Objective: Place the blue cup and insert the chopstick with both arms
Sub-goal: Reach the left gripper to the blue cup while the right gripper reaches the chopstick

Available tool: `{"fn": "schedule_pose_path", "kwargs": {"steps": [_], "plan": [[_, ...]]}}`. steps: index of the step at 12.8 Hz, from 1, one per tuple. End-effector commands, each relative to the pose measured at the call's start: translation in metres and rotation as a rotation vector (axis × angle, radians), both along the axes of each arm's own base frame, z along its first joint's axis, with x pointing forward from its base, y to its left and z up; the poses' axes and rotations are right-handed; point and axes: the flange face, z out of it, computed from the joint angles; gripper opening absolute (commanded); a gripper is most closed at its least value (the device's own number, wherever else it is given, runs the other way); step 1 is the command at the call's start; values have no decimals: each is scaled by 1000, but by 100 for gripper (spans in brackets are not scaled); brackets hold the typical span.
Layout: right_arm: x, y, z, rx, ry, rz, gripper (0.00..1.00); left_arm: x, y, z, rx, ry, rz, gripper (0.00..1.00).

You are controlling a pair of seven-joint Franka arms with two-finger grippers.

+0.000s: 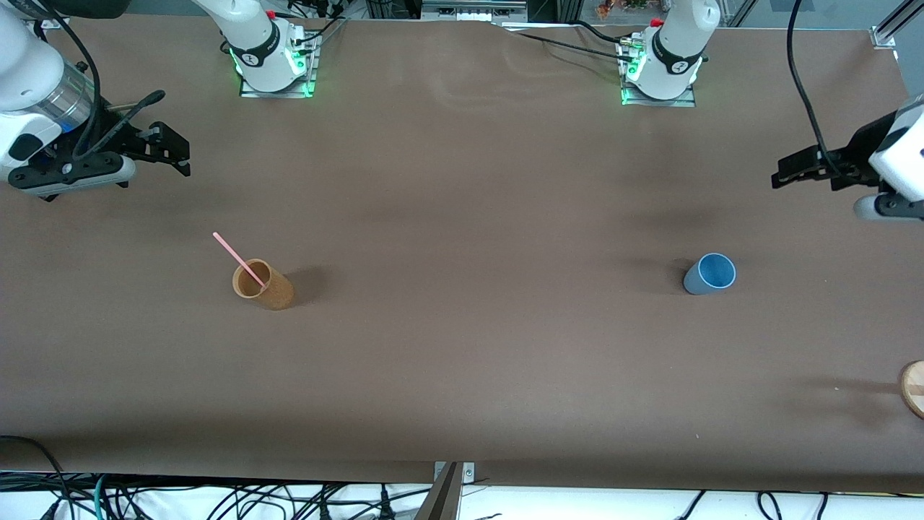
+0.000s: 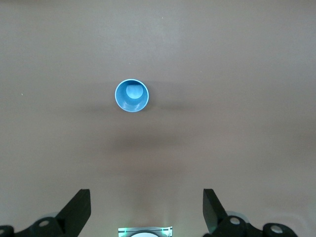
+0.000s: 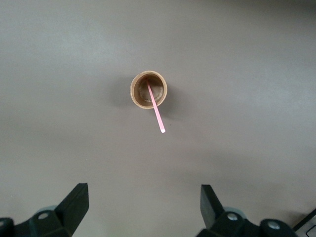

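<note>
The blue cup point(image 1: 709, 274) stands upright and empty on the brown table toward the left arm's end; it also shows in the left wrist view point(image 2: 132, 96). The pale-pink chopstick point(image 1: 238, 259) leans in the orange-brown cup point(image 1: 263, 284) toward the right arm's end, its upper end sticking out; both show in the right wrist view, the chopstick point(image 3: 156, 110) in the cup point(image 3: 148, 90). My left gripper point(image 1: 783, 172) hangs open and empty high over the table's edge, apart from the blue cup. My right gripper point(image 1: 177, 153) hangs open and empty, apart from the brown cup.
A round wooden object point(image 1: 914, 388) lies at the table's edge at the left arm's end, nearer the front camera than the blue cup. The arm bases point(image 1: 271, 58) point(image 1: 660, 68) stand along the farthest edge. Cables hang below the nearest edge.
</note>
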Motion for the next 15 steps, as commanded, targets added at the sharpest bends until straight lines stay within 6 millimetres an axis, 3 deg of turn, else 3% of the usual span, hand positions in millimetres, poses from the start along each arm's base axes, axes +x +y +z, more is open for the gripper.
{"fn": "schedule_pose_path", "kwargs": {"steps": [1, 3, 4, 8, 11, 13, 15], "plan": [[-4, -1, 2, -4, -12, 24, 100, 12, 0, -22, 6, 19, -24, 100], [-5, -1, -2, -4, -5, 25, 100, 20, -18, -40, 25, 34, -46, 100], [-5, -1, -5, -4, 0, 38, 100, 25, -17, -50, 25, 28, -42, 100], [-3, 2, -27, 26, 19, 83, 100, 53, -16, -127, 36, 48, -31, 100], [-2, 3, -28, 26, 16, 84, 100, 70, -10, -199, 46, 20, -15, 100], [5, 6, -43, 25, 36, 90, 100, 74, -9, -237, 52, 2, -11, 100], [19, 11, -77, 23, 77, 108, 100, 70, -9, -259, 55, -15, -10, 100]]}}
